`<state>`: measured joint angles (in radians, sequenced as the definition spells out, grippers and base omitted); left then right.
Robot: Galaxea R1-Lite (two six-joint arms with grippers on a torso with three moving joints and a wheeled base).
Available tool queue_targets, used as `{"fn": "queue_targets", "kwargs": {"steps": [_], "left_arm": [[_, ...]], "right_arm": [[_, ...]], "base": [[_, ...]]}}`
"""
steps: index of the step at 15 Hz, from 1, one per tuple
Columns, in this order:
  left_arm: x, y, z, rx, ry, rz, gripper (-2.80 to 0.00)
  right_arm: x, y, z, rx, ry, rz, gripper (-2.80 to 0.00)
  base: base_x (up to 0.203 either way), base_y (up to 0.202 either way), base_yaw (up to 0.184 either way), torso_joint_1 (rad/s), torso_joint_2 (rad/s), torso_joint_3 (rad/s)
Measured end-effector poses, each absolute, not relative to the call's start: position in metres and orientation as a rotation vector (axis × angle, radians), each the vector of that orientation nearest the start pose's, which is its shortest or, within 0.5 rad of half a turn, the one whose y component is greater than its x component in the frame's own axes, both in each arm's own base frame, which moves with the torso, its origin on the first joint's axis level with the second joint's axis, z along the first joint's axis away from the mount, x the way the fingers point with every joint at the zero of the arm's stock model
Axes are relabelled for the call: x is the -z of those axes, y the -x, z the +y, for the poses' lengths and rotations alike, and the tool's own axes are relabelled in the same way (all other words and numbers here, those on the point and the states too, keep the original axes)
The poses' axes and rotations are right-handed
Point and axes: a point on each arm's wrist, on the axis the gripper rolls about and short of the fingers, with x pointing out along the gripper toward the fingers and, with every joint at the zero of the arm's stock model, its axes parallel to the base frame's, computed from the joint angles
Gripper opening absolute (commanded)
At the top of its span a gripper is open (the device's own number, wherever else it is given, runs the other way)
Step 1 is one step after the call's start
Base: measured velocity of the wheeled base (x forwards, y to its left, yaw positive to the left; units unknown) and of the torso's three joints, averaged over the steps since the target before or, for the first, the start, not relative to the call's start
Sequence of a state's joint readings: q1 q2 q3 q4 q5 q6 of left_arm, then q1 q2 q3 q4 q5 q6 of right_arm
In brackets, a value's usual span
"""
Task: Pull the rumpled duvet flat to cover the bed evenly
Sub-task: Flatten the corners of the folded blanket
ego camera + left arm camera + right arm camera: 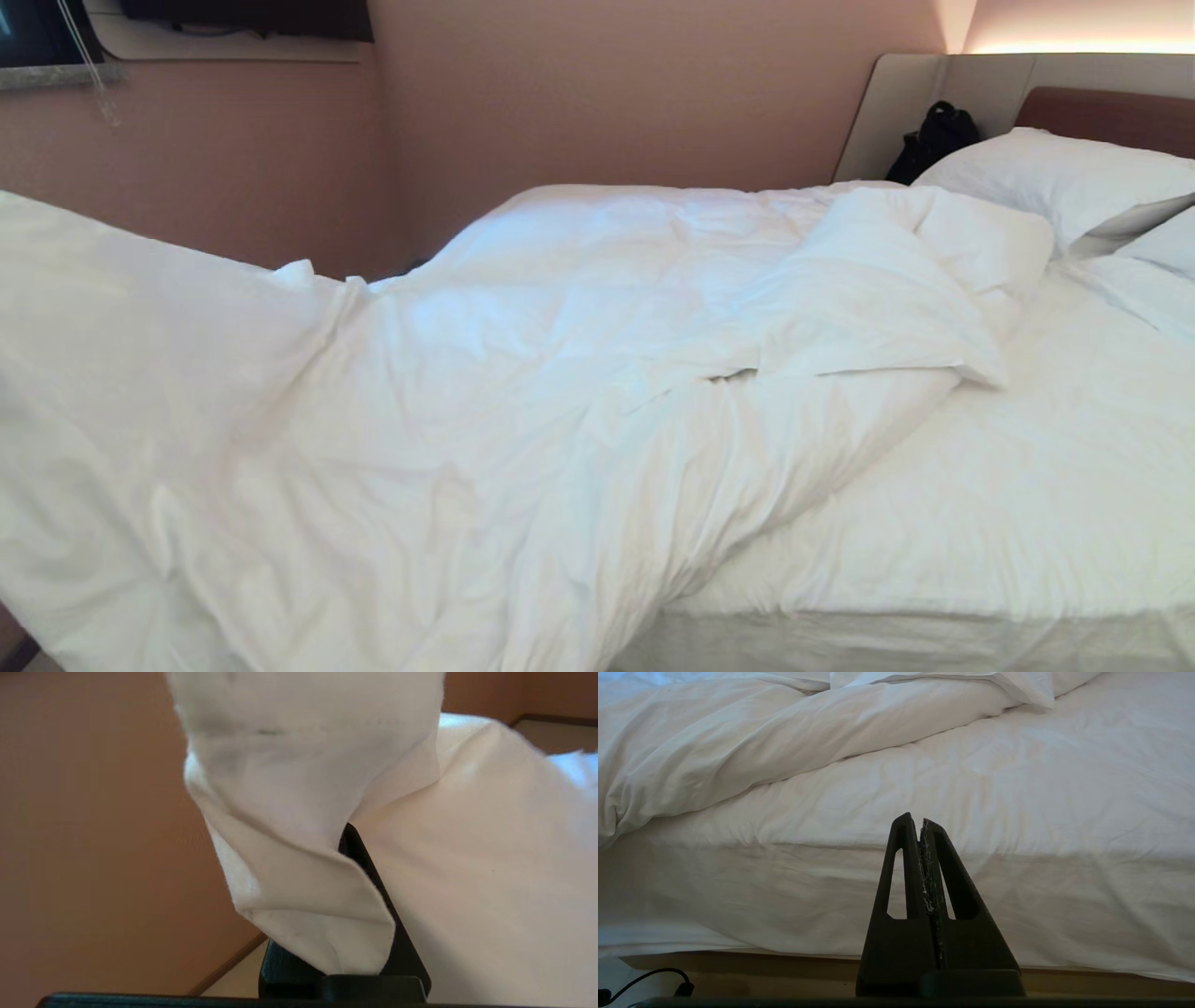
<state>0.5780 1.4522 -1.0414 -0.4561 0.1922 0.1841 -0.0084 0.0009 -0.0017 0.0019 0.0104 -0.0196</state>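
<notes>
Left tool (348, 833) clamps lifted duvet (467, 392) edge.

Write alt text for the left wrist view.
The left gripper is shut on a bunched fold of the white duvet, which drapes over its black fingers. More duvet stretches away beside it, with a tan wall behind.
</notes>
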Motion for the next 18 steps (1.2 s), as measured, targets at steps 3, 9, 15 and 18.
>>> {"fn": "queue_targets", "kwargs": {"steps": [3, 9, 15, 18], "left_arm": [[-0.287, -0.178, 0.179, -0.893, -0.169, 0.091, -2.80], [-0.248, -0.139, 0.232, -1.030, -0.103, 0.231, -2.80], [-0.214, -0.145, 0.281, -1.069, -0.092, 0.263, -2.80], [-0.200, -0.155, 0.303, -1.065, -0.088, 0.267, -2.80]], "right_arm": [[-0.076, 0.023, 0.000, -0.001, 0.019, 0.002, -2.80], [-0.076, 0.023, 0.000, -0.002, 0.020, 0.002, -2.80], [-0.076, 0.023, 0.000, -0.002, 0.019, 0.001, -2.80], [-0.076, 0.023, 0.000, -0.001, 0.019, 0.002, -2.80]], "base": [[0.000, 0.000, 0.000, 0.000, 0.00, 0.000], [0.000, 0.000, 0.000, 0.000, 0.00, 0.000], [0.000, 0.000, 0.000, 0.000, 0.00, 0.000], [0.000, 0.000, 0.000, 0.000, 0.00, 0.000]]}}
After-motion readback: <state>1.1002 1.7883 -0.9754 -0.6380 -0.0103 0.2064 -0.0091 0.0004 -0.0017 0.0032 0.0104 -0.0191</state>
